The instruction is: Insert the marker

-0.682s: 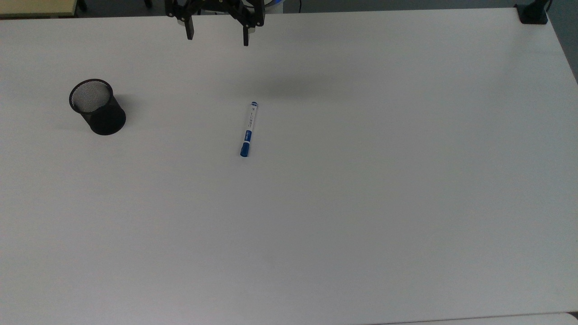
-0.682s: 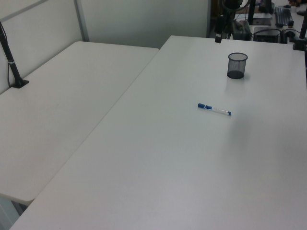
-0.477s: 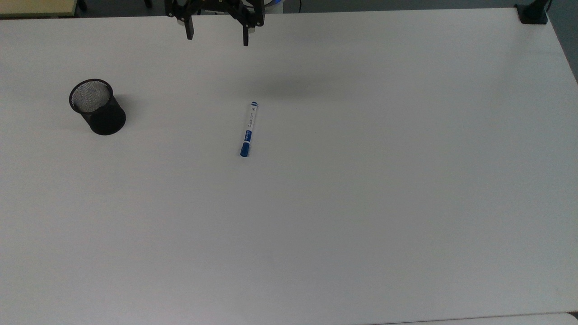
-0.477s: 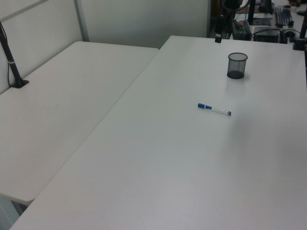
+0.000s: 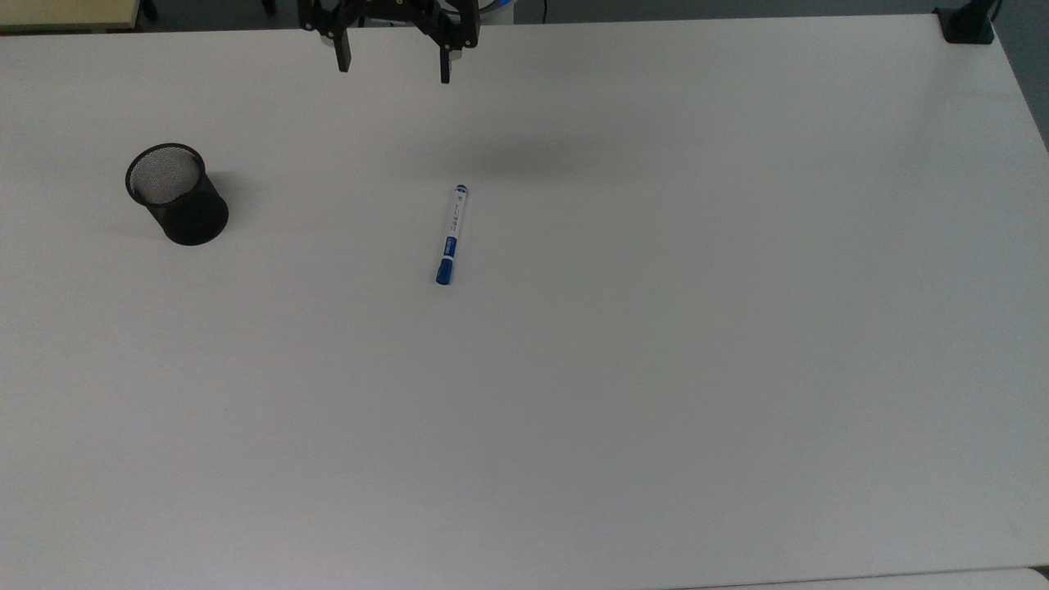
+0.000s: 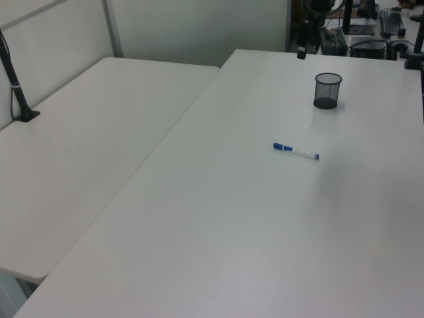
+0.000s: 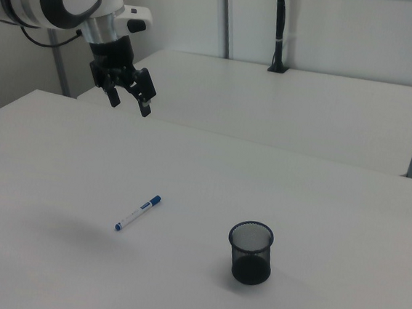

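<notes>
your gripper hangs above the table near its far edge in the top view, both fingers spread wide with nothing between them. in the right view the gripper sits high at the right view's upper left, pointing down, well clear of the surface.

the marker lies flat on the table, near the middle of the top view, well apart from your gripper. its blue cap points toward the bottom of the top view and its small blue end toward the gripper. in the right view the marker lies at a slant, cap toward the right view's right. in the left view the marker lies almost level, cap at the left view's left.

the cup stands upright on the top view's left, well apart from the marker, with its mouth open. in the right view the cup is to the right view's right of the marker; in the left view the cup stands beyond it.
</notes>
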Robot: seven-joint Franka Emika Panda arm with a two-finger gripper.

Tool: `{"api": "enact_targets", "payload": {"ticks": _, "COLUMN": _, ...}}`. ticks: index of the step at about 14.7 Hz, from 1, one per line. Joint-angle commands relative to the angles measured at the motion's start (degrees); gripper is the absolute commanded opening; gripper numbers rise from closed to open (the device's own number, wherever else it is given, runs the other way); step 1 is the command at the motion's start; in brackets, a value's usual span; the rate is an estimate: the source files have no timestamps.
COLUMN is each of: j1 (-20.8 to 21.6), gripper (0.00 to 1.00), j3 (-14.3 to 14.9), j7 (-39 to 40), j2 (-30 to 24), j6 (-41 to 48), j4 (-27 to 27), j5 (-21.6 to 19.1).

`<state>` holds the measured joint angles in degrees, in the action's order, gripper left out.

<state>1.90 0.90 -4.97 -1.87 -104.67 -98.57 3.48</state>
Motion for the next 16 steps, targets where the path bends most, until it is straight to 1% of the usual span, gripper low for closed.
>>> {"api": "enact_targets", "payload": {"ticks": 1, "j1": 0.7, "gripper": 1.00, "j3": 0.9, "j7": 0.8, "j2": -0.8, "j6": -0.7, "j4": -0.7, "j5": -0.8}}
{"api": "enact_targets", "payload": {"ticks": 4, "j1": 0.6, "gripper": 1.00, "j3": 0.9, "j7": 1.5, "j2": -0.6, "j6": -0.6, "j4": -0.7, "j5": -0.9}}
{"api": "enact_targets", "payload": {"ticks": 6, "j1": 0.5, "gripper": 1.00, "j3": 0.9, "j7": 2.2, "j2": -0.2, "j6": 0.2, "j4": -1.4, "j5": -0.2}}
{"api": "enact_targets", "payload": {"ticks": 8, "j1": 0.3, "gripper": 1.00, "j3": 0.9, "j7": 7.6, "j2": 0.9, "j6": 1.9, "j4": -1.8, "j5": 0.6}}
{"api": "enact_targets", "payload": {"ticks": 10, "j1": -0.5, "gripper": 1.00, "j3": 0.8, "j7": 12.6, "j2": 1.7, "j6": 1.8, "j4": -3.5, "j5": 2.6}}
{"api": "enact_targets", "payload": {"ticks": 12, "j1": -0.7, "gripper": 1.00, "j3": 0.8, "j7": 12.6, "j2": 5.1, "j6": 1.0, "j4": -3.8, "j5": 3.6}}
{"api": "enact_targets", "payload": {"ticks": 14, "j1": -0.6, "gripper": 1.00, "j3": 0.8, "j7": 12.3, "j2": 7.1, "j6": -3.0, "j4": -5.6, "j5": 3.6}}
{"api": "enact_targets", "payload": {"ticks": 16, "j1": -0.8, "gripper": 1.00, "j3": 0.7, "j7": 11.7, "j2": 8.6, "j6": -10.3, "j4": -9.3, "j5": 3.6}}
